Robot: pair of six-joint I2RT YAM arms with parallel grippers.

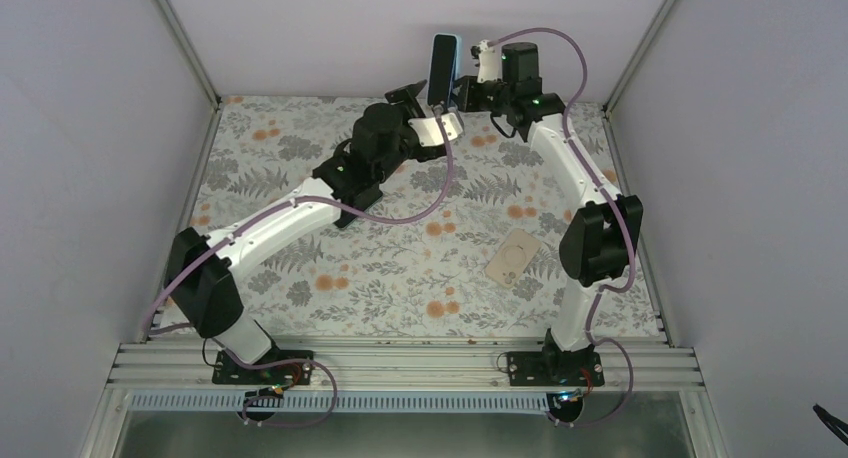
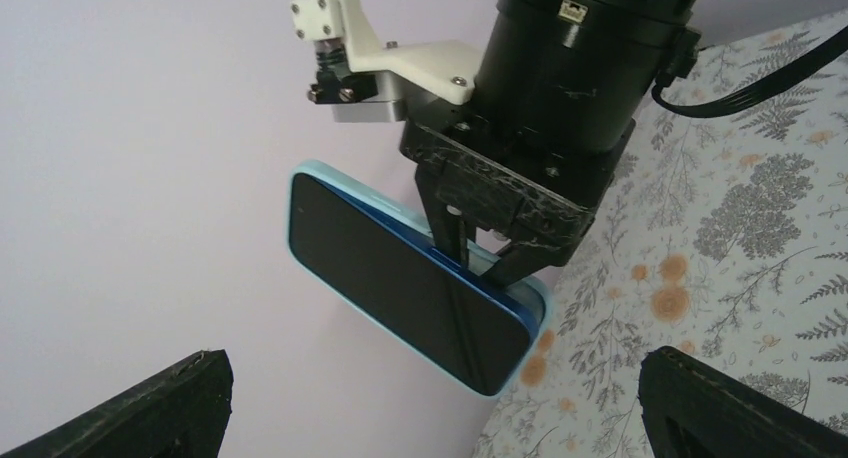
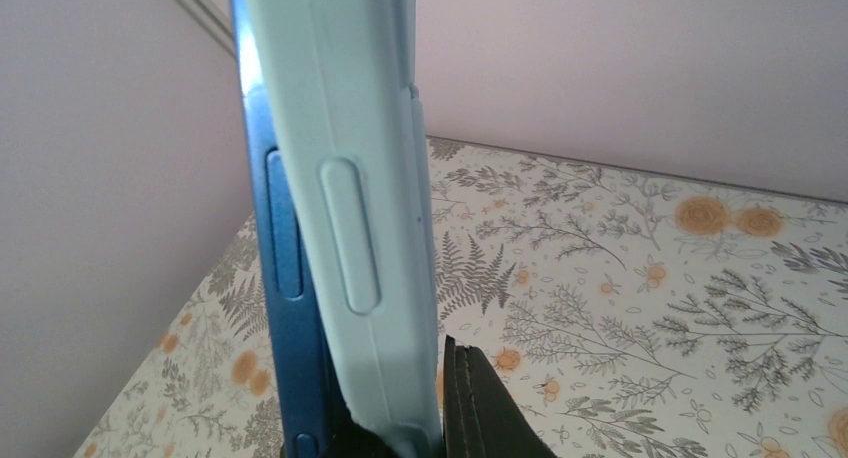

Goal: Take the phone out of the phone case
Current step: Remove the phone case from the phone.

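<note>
The phone [image 1: 443,66], dark screen and blue frame, sits in a light blue case and stands upright in the air near the back wall. My right gripper [image 1: 462,84] is shut on its lower end. In the left wrist view the screen [image 2: 400,278] faces me with the right gripper's fingers [image 2: 450,240] clamped on the case's upper edge. In the right wrist view the case's side [image 3: 350,178] stands a little off the phone's blue edge [image 3: 285,278]. My left gripper [image 1: 428,110] is wide open and empty just in front of the phone; its fingertips [image 2: 170,403] flank it without touching.
A beige rectangle with a ring on it lies on the floral table [image 1: 400,268] at the right centre. The back wall [image 1: 330,28] is close behind the phone. Both arms reach to the far middle of the table.
</note>
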